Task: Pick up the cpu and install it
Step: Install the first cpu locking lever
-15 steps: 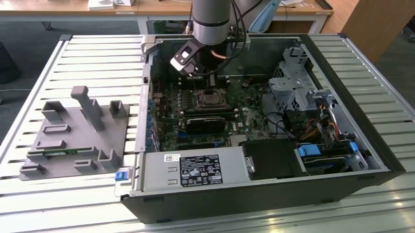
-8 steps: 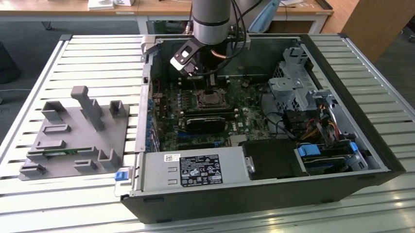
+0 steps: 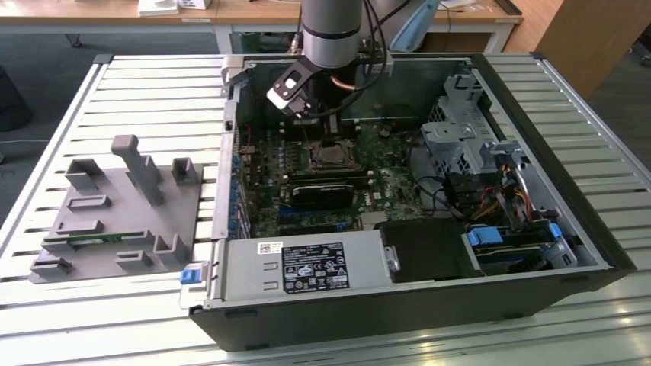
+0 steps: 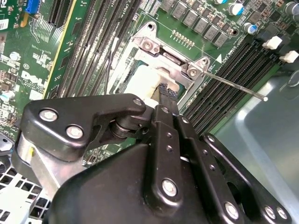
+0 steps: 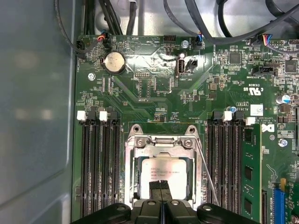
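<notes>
The cpu (image 5: 161,169) lay flat inside the square socket frame (image 5: 163,142) on the green motherboard (image 5: 154,88), its silver-grey top facing up and its edges parallel to the frame's sides. In the exterior view that socket sat in the upper middle of the picture, inside the open computer case (image 3: 407,320). The gripper (image 5: 161,185) hung straight over the chip with its two dark fingers (image 5: 156,186) drawn together, only a thin seam between them and nothing caught there. Their tips were right at the cpu's top face near one edge, though whether they pressed on it could not be told. In the second wrist view the same narrow tips of the gripper (image 4: 167,93) pointed down at the pale chip within the bracket. A thin metal lever (image 4: 233,84) ran slantwise out from a corner of the frame, its end free above the board. Banks of black memory slots (image 5: 100,163) flanked the socket on both sides, and a green memory stick (image 5: 251,168) stood seated beyond the bank on one side. A round coin battery (image 5: 114,62) lay farther off on the board. In the exterior view the robot arm (image 3: 331,30) came down from the top centre into the case. A grey tray (image 3: 112,213) rested on the slatted table (image 3: 152,84) at the exterior view's left, well apart from the case.
</notes>
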Motion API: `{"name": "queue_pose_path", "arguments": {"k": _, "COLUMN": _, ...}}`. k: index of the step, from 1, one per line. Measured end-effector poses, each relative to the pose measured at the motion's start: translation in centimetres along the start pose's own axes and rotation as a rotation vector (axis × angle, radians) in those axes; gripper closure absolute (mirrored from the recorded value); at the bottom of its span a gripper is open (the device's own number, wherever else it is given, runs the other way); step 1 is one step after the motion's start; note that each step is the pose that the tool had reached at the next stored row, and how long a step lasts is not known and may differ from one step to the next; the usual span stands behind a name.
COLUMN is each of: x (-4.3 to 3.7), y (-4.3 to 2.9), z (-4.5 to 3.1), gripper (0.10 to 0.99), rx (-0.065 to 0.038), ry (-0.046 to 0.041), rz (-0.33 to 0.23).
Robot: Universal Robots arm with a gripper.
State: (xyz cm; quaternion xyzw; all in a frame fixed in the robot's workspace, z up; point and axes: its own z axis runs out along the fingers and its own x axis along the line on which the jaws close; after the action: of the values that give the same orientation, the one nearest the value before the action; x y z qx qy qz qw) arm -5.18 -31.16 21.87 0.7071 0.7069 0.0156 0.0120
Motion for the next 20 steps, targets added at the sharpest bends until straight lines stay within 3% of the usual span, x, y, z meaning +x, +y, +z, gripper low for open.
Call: {"name": "queue_pose_path", "arguments": {"k": 20, "x": 0.01, "y": 0.03, "z": -0.83, "gripper": 0.98, "rx": 0.0, "ry": 0.0, "rz": 0.0}}
